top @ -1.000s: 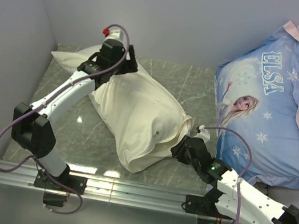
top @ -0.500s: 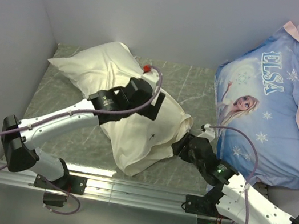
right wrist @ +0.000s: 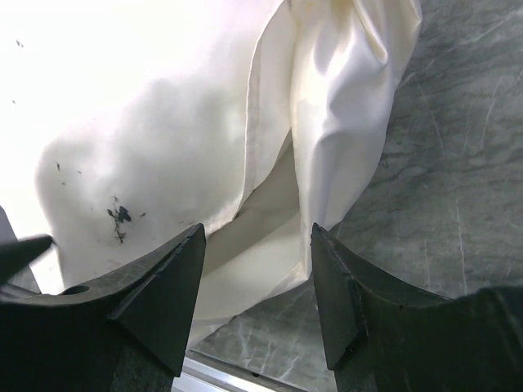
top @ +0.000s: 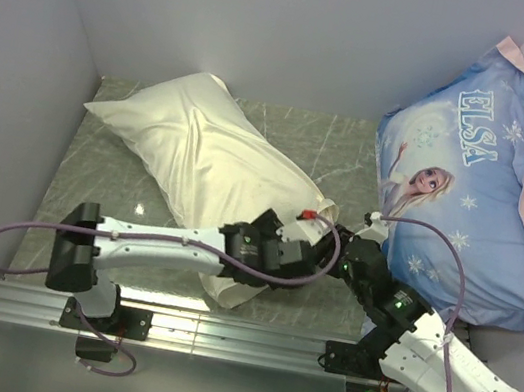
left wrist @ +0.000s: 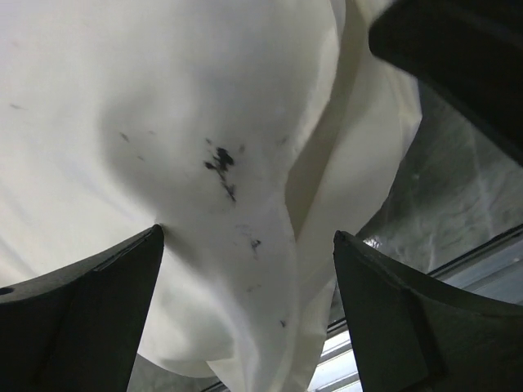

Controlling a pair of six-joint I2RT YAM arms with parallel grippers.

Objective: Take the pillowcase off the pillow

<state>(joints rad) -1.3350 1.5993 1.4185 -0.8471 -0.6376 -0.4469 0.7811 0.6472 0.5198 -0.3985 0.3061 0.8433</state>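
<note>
The cream pillowcase (top: 198, 154) lies slantwise on the marble table, from the far left corner to its open end at the near right. It is plump; the pillow is hidden inside it. My left gripper (top: 311, 233) reaches across the near side to that open end and is open, its fingers wide apart over the black-flecked fabric (left wrist: 204, 122). My right gripper (top: 332, 247) sits just beside it, also open. In the right wrist view its jaws (right wrist: 257, 227) straddle the loose hem (right wrist: 270, 204) without closing on it. Satiny folds (right wrist: 351, 90) bunch at the case's end.
A large blue ELSA pillow (top: 466, 191) leans against the right wall, close to the right arm. Grey walls close in the left and back. An aluminium rail (top: 218, 329) runs along the table's near edge. Bare marble (top: 342, 144) shows behind the case.
My left arm has swung from the pillow's far left end down to its near right end, next to the right gripper. The right gripper's jaws have opened wider.
</note>
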